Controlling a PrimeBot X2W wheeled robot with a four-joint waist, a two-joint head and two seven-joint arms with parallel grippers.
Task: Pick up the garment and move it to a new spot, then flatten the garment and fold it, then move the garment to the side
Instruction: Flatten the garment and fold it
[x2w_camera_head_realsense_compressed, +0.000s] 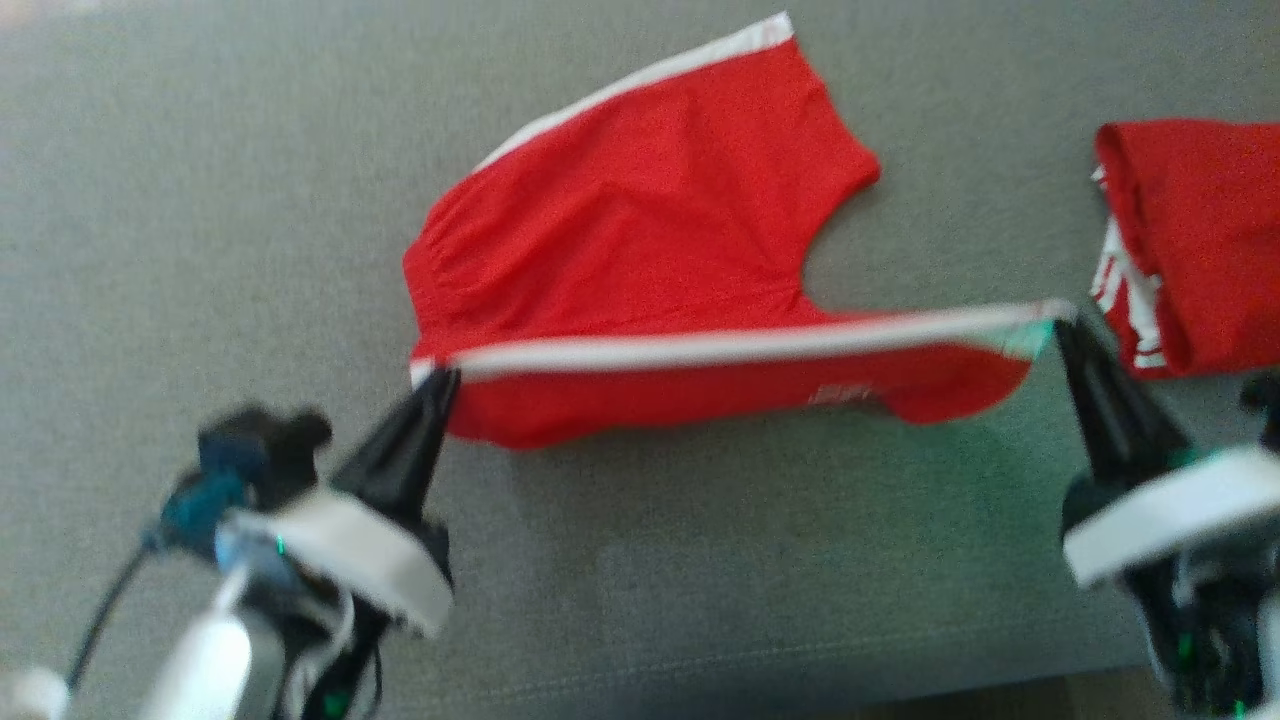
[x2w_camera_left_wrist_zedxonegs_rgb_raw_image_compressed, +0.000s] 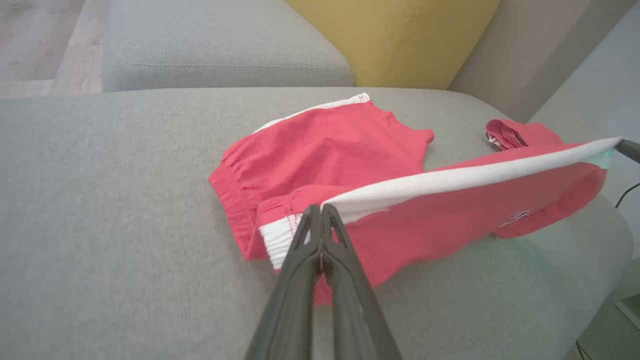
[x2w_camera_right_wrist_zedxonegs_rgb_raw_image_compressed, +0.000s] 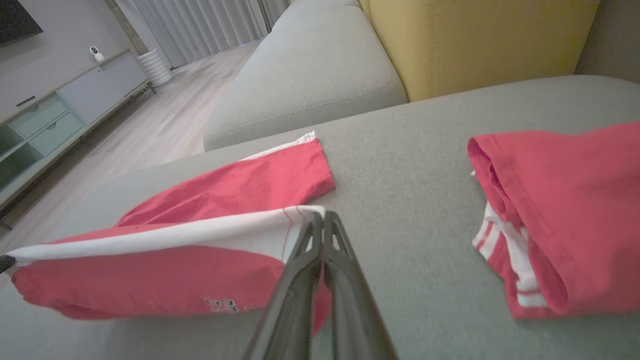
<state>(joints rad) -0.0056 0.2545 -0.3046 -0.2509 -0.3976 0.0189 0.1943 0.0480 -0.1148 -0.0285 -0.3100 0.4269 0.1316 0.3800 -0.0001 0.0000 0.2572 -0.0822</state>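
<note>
The garment (x2w_camera_head_realsense_compressed: 640, 230) is a pair of red shorts with a white side stripe, lying on a grey sofa cushion (x2w_camera_head_realsense_compressed: 200, 200). My left gripper (x2w_camera_head_realsense_compressed: 445, 378) is shut on the waistband corner of its near leg. My right gripper (x2w_camera_head_realsense_compressed: 1062, 322) is shut on that leg's hem corner. Between them the striped edge is stretched taut and lifted, and the rest of that leg hangs below it. The far leg lies flat on the cushion. The left wrist view has the left gripper (x2w_camera_left_wrist_zedxonegs_rgb_raw_image_compressed: 320, 207) pinching the white stripe of the garment (x2w_camera_left_wrist_zedxonegs_rgb_raw_image_compressed: 325, 150). The right wrist view has the right gripper (x2w_camera_right_wrist_zedxonegs_rgb_raw_image_compressed: 320, 216) pinching the garment (x2w_camera_right_wrist_zedxonegs_rgb_raw_image_compressed: 210, 230).
A second red garment with white stripes (x2w_camera_head_realsense_compressed: 1200, 240) lies folded at the cushion's right end, also in the right wrist view (x2w_camera_right_wrist_zedxonegs_rgb_raw_image_compressed: 565, 210). A yellow back cushion (x2w_camera_right_wrist_zedxonegs_rgb_raw_image_compressed: 475, 40) stands behind. The cushion's front edge (x2w_camera_head_realsense_compressed: 700, 680) runs close to my wrists. Floor and a low cabinet (x2w_camera_right_wrist_zedxonegs_rgb_raw_image_compressed: 55, 110) lie beyond.
</note>
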